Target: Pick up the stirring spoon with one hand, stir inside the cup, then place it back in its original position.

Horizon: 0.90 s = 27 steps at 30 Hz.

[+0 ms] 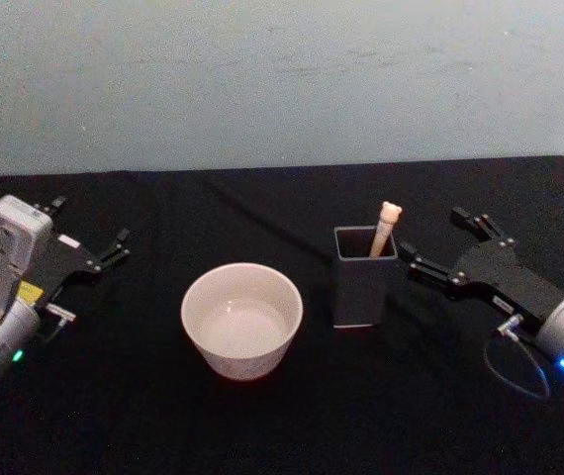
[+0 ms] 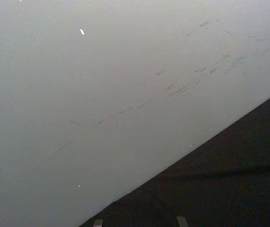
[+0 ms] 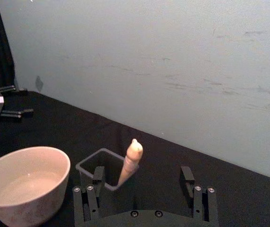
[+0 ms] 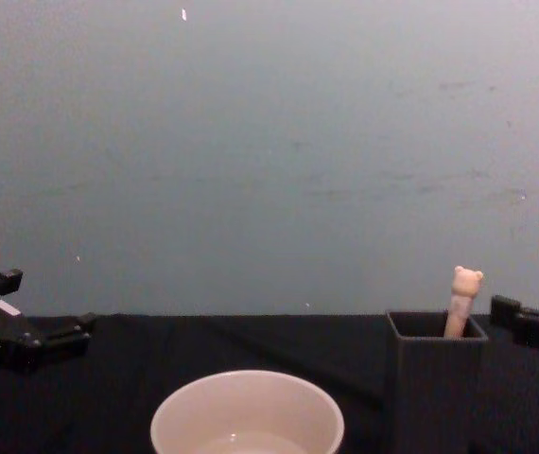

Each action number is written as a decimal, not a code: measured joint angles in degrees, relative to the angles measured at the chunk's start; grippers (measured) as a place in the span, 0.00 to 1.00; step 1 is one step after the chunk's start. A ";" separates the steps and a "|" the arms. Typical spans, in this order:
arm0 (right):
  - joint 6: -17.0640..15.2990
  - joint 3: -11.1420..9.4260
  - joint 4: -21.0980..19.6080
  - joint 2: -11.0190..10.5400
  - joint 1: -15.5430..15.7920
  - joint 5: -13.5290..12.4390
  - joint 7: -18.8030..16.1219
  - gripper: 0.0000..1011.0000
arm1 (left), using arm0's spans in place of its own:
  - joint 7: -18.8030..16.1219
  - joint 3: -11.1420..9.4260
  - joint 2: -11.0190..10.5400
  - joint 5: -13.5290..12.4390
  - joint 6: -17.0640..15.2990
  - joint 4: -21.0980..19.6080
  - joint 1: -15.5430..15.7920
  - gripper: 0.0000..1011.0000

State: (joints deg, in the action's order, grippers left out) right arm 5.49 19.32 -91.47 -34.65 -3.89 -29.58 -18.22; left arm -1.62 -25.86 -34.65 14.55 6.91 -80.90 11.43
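Labels carry no legible writing: a yellow sticker [image 1: 30,292] on the left arm's wrist and a small white sticker [image 1: 66,240] on the left gripper [image 1: 89,226] are too small to read. That gripper sits at the table's left edge, fingers spread, holding nothing. The small stirring spoon [image 1: 385,226], its pale beige-pink handle topped by a bear head, stands in the narrow dark grey square holder [image 1: 364,287]. Its long axis is near upright, bear end up, leaning a little towards the holder's far right corner, with the lower end hidden inside. The wide round cream-white cup [image 1: 242,319] stands left of the holder, apart from it. The right gripper [image 1: 431,232] hangs just right of the holder, fingers wide apart and empty, pointing at it over the black cloth table [image 1: 411,416].
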 joint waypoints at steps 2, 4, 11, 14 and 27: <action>-0.35 0.13 0.48 0.64 -0.63 -0.07 -0.43 0.99 | 0.00 0.00 0.00 0.00 0.00 0.00 0.00 0.99; -0.84 0.43 1.38 1.71 -1.73 -0.04 -0.96 0.99 | 0.00 0.00 0.00 0.00 0.00 0.00 0.00 0.99; -1.93 0.95 4.81 4.66 -4.65 0.36 -2.59 0.99 | 0.00 0.00 0.00 0.00 0.00 0.00 0.00 0.99; -2.23 0.94 5.91 5.62 -5.63 0.45 -3.10 0.99 | 0.00 0.00 0.00 0.00 0.00 0.00 0.00 0.99; -4.21 0.33 9.85 8.90 -8.50 0.34 -5.68 0.99 | 0.00 0.00 0.00 0.00 0.00 0.00 0.00 0.99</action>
State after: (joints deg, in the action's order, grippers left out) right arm 1.28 19.65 -81.62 -25.75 -12.39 -29.24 -23.90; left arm -1.62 -25.86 -34.65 14.55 6.91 -80.90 11.43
